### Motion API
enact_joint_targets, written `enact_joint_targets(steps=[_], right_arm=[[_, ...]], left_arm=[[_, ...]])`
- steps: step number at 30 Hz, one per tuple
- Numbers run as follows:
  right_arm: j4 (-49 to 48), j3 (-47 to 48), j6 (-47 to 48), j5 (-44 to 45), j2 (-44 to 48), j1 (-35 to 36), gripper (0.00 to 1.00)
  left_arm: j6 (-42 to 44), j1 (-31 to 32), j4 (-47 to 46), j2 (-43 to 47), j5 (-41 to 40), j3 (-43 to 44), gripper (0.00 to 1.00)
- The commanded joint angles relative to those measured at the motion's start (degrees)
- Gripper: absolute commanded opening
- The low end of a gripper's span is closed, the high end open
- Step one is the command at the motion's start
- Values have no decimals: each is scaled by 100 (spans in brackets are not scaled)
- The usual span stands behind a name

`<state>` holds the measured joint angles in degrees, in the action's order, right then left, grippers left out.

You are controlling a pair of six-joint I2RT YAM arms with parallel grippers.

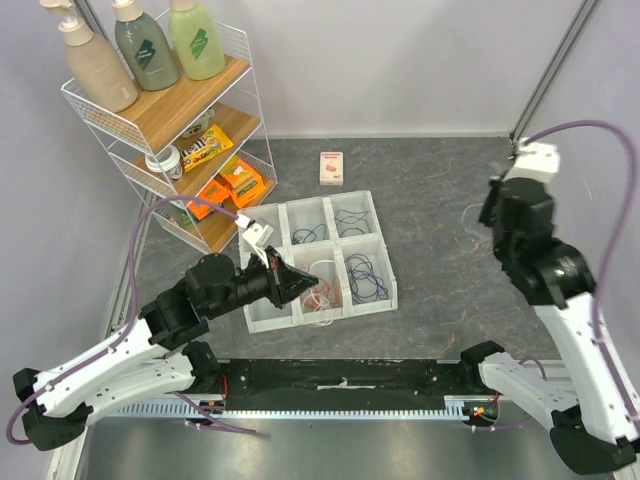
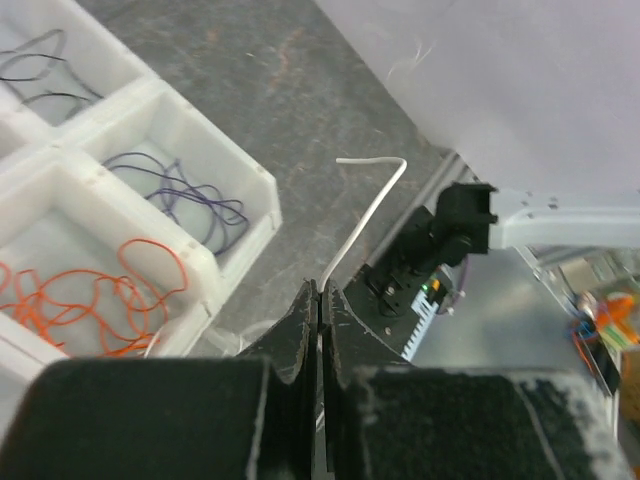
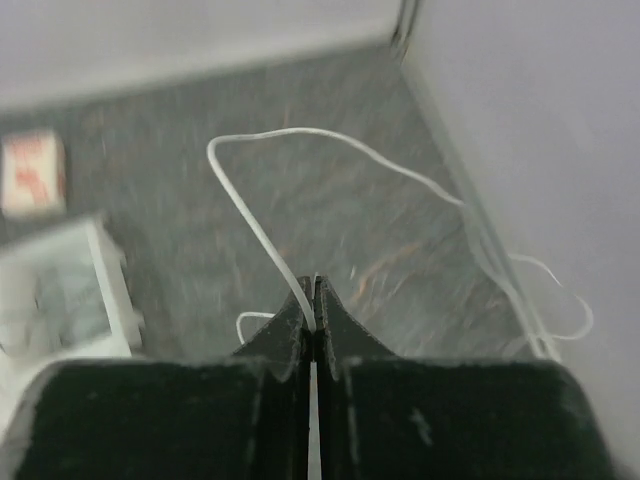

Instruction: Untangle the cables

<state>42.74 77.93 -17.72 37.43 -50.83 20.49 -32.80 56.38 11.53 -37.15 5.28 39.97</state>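
In the top view the left gripper sits at centre frame over the lower row of a white six-compartment tray. Its wrist camera shows the fingers pressed together on a white cable, which rises toward the upper middle of that view and bends over at its tip. Bunched orange-red cables lie in the compartment just beside the fingers, blue-purple cables in the one to their right, and thin black cables in the row above. At the right of the frame, the right gripper has its jaws clamped together on a looping white cable. That cable arcs across the grey tabletop and trails along the right-hand wall. A small red-and-white box lies above the tray.
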Motion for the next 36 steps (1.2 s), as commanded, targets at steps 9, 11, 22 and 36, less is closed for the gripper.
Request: enact_joint_targets(steps=[9,11,22,36], right_arm=[[-697,-1755,-865,-1598,302,-1,0],[-706,-1773,-865,-1668,267,-1,0],[-759,-1966,-865,-1774,345,-1,0],[-758,-2142,-848,-1879,451,-1,0]], left_arm=[[81,-13,2406,-443,-2706,1497,2],[106,-31,2494,-373,-2865,1523,2],[634,-57,2898,-548,-3735,2006,2],[-402,-382,2038,-705,-4061,100,2]])
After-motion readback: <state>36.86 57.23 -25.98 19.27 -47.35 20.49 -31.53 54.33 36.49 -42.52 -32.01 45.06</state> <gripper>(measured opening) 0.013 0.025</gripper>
